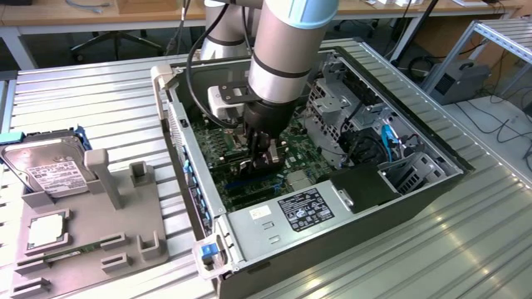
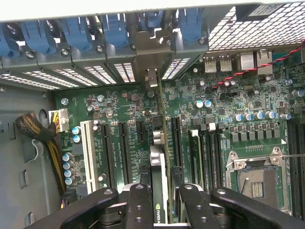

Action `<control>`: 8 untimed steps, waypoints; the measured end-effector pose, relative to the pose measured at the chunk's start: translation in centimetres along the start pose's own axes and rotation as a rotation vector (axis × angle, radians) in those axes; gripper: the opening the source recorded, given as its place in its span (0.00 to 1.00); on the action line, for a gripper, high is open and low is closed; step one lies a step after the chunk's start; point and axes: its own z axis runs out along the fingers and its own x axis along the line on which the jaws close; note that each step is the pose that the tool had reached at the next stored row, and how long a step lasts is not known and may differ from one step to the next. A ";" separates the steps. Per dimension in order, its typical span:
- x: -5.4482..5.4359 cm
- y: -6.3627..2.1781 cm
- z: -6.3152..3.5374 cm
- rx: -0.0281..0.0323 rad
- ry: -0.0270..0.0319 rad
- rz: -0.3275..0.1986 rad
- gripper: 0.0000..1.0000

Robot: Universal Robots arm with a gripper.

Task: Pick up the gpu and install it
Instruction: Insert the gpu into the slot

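Note:
The gpu (image 2: 158,167) stands on edge over the green motherboard (image 2: 128,109), a slim black card in line with a black expansion slot. Its silver end bracket (image 2: 151,76) sits against the case's rear slot openings, under the blue clips (image 2: 114,28). My gripper (image 2: 164,202) straddles the card's near end from above. In the exterior view my gripper (image 1: 261,163) reaches straight down into the open computer case (image 1: 349,212), low over the board. Whether the card's lower edge is seated in the slot is hidden.
A white slot (image 2: 88,148) and black slots flank the card. An empty processor socket (image 2: 255,179) and a braided cable bundle (image 2: 35,129) lie to either side. Outside the case, a silver hard drive (image 1: 52,168) rests on a grey fixture (image 1: 91,237).

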 end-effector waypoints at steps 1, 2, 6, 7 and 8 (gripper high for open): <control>0.0 0.01 0.03 0.0000 0.0000 0.000 0.27; 0.0 0.03 0.06 0.0000 0.0000 0.000 0.27; 0.0 0.09 0.16 0.0002 -0.0004 0.000 0.27; 0.0 0.15 0.19 0.0001 -0.0002 0.000 0.27; 0.0 0.15 0.19 0.0001 -0.0001 0.000 0.27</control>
